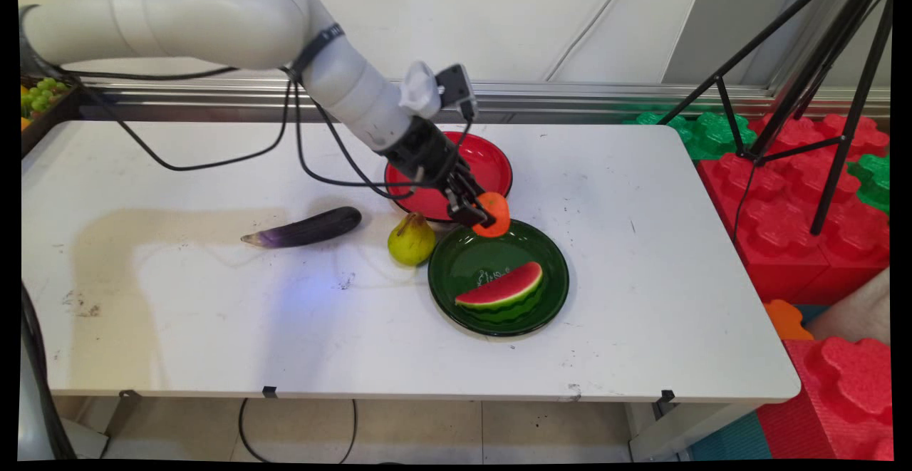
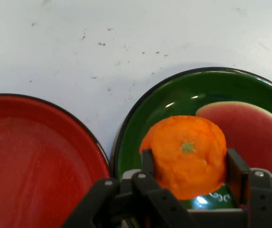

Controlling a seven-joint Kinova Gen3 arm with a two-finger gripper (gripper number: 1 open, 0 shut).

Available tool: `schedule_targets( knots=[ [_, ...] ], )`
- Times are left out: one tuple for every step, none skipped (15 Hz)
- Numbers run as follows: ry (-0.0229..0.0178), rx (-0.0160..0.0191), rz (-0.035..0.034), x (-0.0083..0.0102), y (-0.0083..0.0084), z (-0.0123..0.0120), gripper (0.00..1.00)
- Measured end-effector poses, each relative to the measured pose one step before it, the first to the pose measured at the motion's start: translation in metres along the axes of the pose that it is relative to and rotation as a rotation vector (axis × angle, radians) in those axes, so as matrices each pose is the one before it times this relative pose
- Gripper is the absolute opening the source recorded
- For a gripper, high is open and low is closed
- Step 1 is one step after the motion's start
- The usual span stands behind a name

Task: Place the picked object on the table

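Two plates on the white bench, rims nearly touching: glossy red plate at 11 o'clock of the glossy green plate. Both round, shallow, dark-edged.

Tool is clamped on an orange, one finger on each side. Hand view shows the orange's pebbled rind with a small green star-shaped stem scar facing the camera, black fingers pressed to its flanks. Orange sits over the green plate's 12 o'clock rim, next to the gap between the plates; can't tell if it touches the plate.

Watermelon slice lies in the green plate toward 5 o'clock: half-moon wedge, red flesh, striped green rind, smooth plastic look. White scrollwork on the plate floor just above it.

Pear, yellow-green, smooth, short brown stem, sits on the bench just off the green plate's 9 o'clock edge. Eggplant, long, dark purple, fading pale at its tip, lies further out at 9 o'clock, apart from the pear.

Bench top is scuffed, with dark specks.
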Motion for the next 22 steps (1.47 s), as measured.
schedule_targets(
  knots=[
    [-0.00045, 0.00257, -0.00003, -0.00051, 0.00017, -0.00915, 0.00],
    [-0.00236, 0.00168, 0.00056, -0.00091, 0.00004, -0.00817, 0.00],
    [-0.00374, 0.00137, 0.00199, -0.00110, 0.00002, -0.00931, 0.00],
    [-0.00608, 0.00149, 0.00104, -0.00209, 0.00018, -0.00993, 0.00],
    [-0.00631, 0.00092, 0.00105, -0.00187, 0.00019, -0.00825, 0.00],
    [-0.00455, 0.00068, 0.00078, -0.00135, 0.00017, -0.00542, 0.00],
    [-0.00766, -0.00028, 0.00039, -0.00242, 0.00056, -0.00783, 0.00],
    [-0.00584, -0.00064, 0.00059, -0.00192, 0.00054, -0.00494, 0.00],
    [-0.00916, -0.00134, -0.00020, -0.00316, 0.00099, -0.00701, 0.00],
    [-0.00713, -0.00147, -0.00034, -0.00255, 0.00093, -0.00424, 0.00],
    [-0.01192, -0.00210, -0.00116, -0.00429, 0.00153, -0.00597, 0.00],
    [-0.00879, -0.00139, -0.00105, -0.00323, 0.00110, -0.00372, 0.00],
    [-0.01438, -0.00203, -0.00004, -0.00515, 0.00170, -0.00530, 0.00],
    [-0.00980, -0.00125, 0.00005, -0.00364, 0.00103, -0.00334, 0.00],
    [-0.01538, -0.00227, -0.00007, -0.00570, 0.00151, -0.00464, 0.00],
    [-0.01032, -0.00151, -0.00050, -0.00410, 0.00093, -0.00291, 0.00],
    [-0.01461, -0.00239, -0.00120, -0.00597, 0.00122, -0.00381, 0.00],
    [-0.01612, -0.00248, -0.00171, -0.00682, 0.00120, -0.00375, 0.00],
    [-0.01298, -0.00253, -0.00235, -0.00566, 0.00084, -0.00234, 0.00],
    [-0.00834, -0.00155, -0.00187, -0.00373, 0.00048, -0.00133, 0.00],
    [-0.01129, -0.00215, -0.00286, -0.00555, 0.00060, -0.00142, 0.00],
    [-0.01239, -0.00219, -0.00399, -0.00646, 0.00040, -0.00096, 0.00]
  ],
)
